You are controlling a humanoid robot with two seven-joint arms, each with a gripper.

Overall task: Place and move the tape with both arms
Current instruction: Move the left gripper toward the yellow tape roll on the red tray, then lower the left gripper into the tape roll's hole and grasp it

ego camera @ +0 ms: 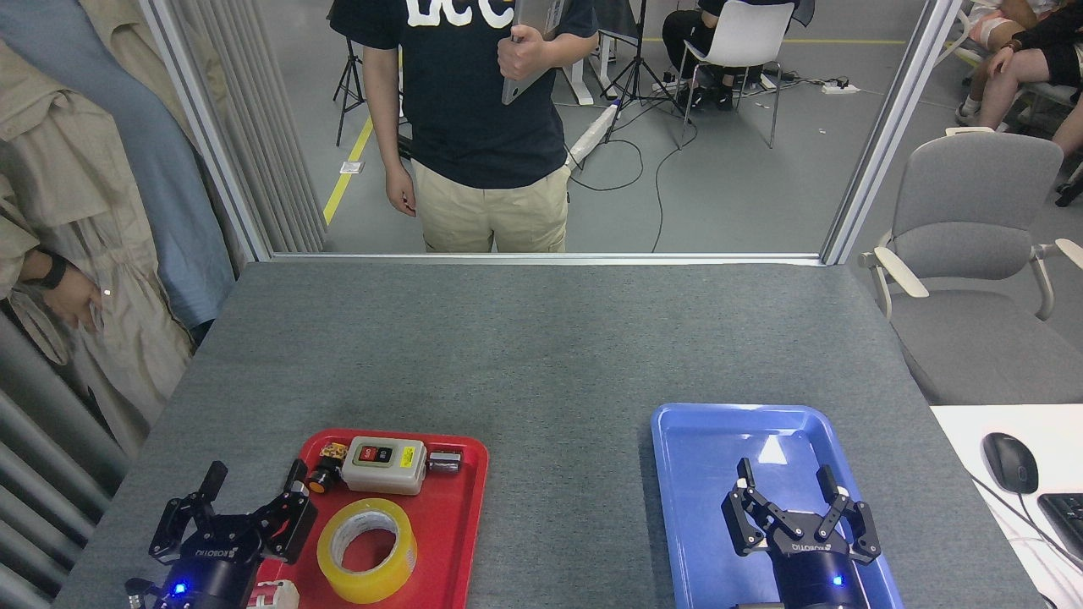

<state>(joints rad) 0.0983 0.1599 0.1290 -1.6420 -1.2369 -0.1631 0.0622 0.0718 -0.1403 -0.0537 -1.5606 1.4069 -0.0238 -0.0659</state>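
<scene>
Left claw point(254, 486) spread wide, nothing between its fingers, over the left edge of the red tray point(461, 524). Tape point(367, 550) lies flat in that tray just right of this claw, apart from it. Switch box point(385, 464) beyond the tape. Right claw point(791, 484) likewise wide open, holding nothing, above the blue tray point(685, 507) on the grey worktop point(541, 355).

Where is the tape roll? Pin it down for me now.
In the head view, the tape lies flat in the red tray at lower left, just right of the open left tool and in front of the beige switch box.
</scene>
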